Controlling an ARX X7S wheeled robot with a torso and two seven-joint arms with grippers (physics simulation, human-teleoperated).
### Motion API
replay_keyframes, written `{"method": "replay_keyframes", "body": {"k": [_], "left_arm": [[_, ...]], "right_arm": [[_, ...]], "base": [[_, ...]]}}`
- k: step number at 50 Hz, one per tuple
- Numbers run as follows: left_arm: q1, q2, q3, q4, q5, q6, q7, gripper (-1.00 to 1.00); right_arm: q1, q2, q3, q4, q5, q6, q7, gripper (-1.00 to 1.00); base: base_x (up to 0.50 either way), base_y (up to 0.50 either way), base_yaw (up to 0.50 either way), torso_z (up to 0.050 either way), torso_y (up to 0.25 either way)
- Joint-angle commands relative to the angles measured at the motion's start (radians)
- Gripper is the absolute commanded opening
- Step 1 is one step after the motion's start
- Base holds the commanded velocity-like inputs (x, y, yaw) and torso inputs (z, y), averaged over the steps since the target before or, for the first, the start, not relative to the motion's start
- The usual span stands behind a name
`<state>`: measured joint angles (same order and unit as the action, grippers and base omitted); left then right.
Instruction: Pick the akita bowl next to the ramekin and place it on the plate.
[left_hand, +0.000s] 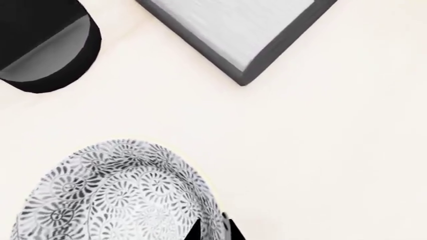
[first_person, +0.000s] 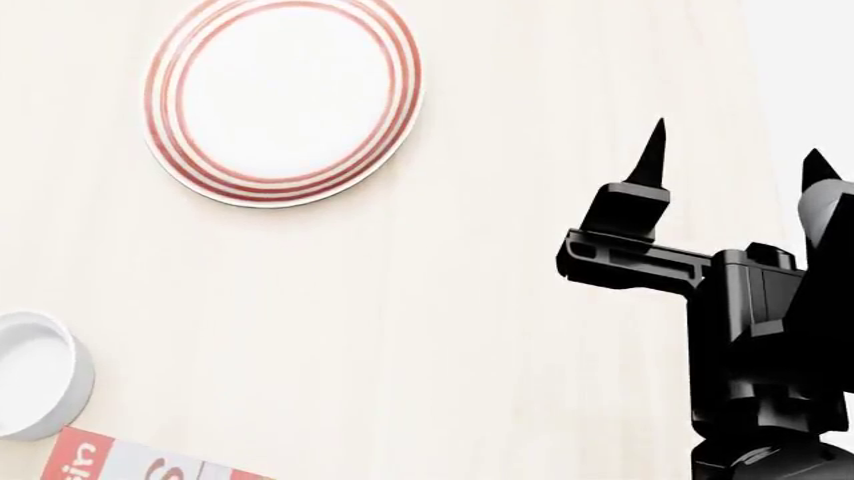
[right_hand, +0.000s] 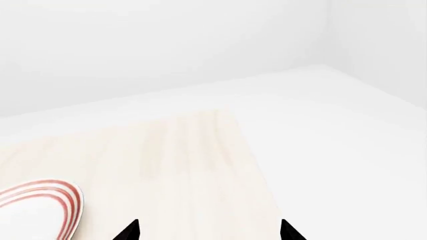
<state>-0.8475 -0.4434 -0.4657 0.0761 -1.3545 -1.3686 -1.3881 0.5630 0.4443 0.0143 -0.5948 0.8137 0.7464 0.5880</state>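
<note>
Akita bowl (left_hand: 120, 192) seen only in the left wrist view, patterned inside up, cut off by the frame edge, resting on the pale tabletop (left_hand: 300, 160). Left gripper (left_hand: 213, 231) barely showing as dark tips at the bowl's edge; impossible to tell whether parted or closed. Absent from the head view. There: ramekin (first_person: 38, 375) half cut off, plate (first_person: 283, 97) bare and well apart. Right gripper (first_person: 731, 158) raised, fingers spread, holding nothing.
</note>
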Motion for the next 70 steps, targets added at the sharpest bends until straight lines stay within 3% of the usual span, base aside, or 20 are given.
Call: {"method": "replay_keyframes", "body": {"k": [1,8,12,15,16,17,18,20,29,34,54,59,62,64,70], "left_arm": [[-0.008,-0.019,0.013,0.002,-0.024,-0.023,-0.023,-1.0],[-0.107,-0.103,0.15,-0.074,-0.093,-0.184,-0.041,-1.0],[-0.183,-0.163,0.288,-0.085,-0.07,-0.182,0.06,-1.0],[-0.181,-0.171,0.303,-0.088,-0.078,-0.167,0.06,-1.0],[-0.326,-0.218,0.453,-0.084,0.026,-0.172,0.21,-1.0],[-0.33,-0.224,0.507,-0.091,0.039,-0.159,0.247,-1.0],[-0.459,-0.241,0.657,-0.097,0.143,-0.127,0.377,-1.0],[-0.614,-0.233,0.842,-0.144,0.256,-0.078,0.54,-1.0],[-0.984,-0.145,1.32,-0.309,0.545,0.117,1.028,-1.0],[-1.121,-0.051,1.506,-0.445,0.657,0.233,1.266,-1.0],[-1.252,0.235,1.843,-0.906,0.885,0.657,1.825,-1.0],[-1.233,0.332,1.86,-1.07,0.907,0.773,1.906,-1.0],[-1.234,0.338,1.86,-1.082,0.909,0.78,1.91,-1.0],[-1.201,0.44,1.861,-1.276,0.922,0.898,1.957,-1.0],[-1.178,0.443,1.892,-1.248,0.875,0.894,1.947,-1.0]], "right_arm": [[0.001,0.003,0.0,0.0,0.004,0.0,0.004,1.0],[-0.004,0.002,-0.004,0.008,-0.004,-0.013,-0.002,1.0],[-0.007,0.002,-0.007,0.017,-0.012,-0.023,-0.009,1.0],[-0.007,0.002,-0.007,0.017,-0.011,-0.023,-0.008,1.0],[-0.006,0.004,-0.005,0.012,-0.006,-0.018,-0.003,1.0],[-0.006,0.004,-0.005,0.011,-0.005,-0.018,-0.003,1.0],[-0.007,0.004,-0.004,0.01,-0.003,-0.016,-0.001,1.0],[-0.007,0.005,-0.004,0.009,-0.002,-0.016,0.0,1.0],[-0.005,0.005,-0.007,0.014,-0.002,-0.018,0.001,1.0],[-0.004,0.007,-0.01,0.013,-0.004,-0.02,0.001,1.0],[-0.007,0.006,-0.021,0.025,-0.017,-0.04,-0.006,1.0],[-0.005,0.009,-0.017,0.014,-0.005,-0.03,0.003,1.0],[-0.005,0.01,-0.017,0.014,-0.005,-0.031,0.004,1.0],[-0.002,0.01,-0.014,0.007,0.004,-0.023,0.011,1.0],[0.0,0.01,-0.019,0.013,0.0,-0.028,0.007,1.0]], "base": [[0.0,0.0,0.0,0.0,0.0],[0.0,0.0,0.0,0.0,0.0],[0.0,0.0,0.0,0.0,0.0],[0.0,0.0,0.0,0.0,0.0],[0.0,0.0,0.0,0.0,0.0],[0.0,0.0,0.0,0.0,0.0],[0.0,0.0,0.0,0.0,0.0],[0.0,0.0,0.0,0.0,0.0],[0.0,0.0,0.0,0.0,0.0],[0.0,0.0,0.0,0.0,0.0],[0.0,0.0,0.0,0.0,0.0],[0.0,0.0,0.0,0.0,0.0],[0.0,0.0,0.0,0.0,0.0],[0.0,0.0,0.0,0.0,0.0],[0.0,0.0,0.0,0.0,0.0]]}}
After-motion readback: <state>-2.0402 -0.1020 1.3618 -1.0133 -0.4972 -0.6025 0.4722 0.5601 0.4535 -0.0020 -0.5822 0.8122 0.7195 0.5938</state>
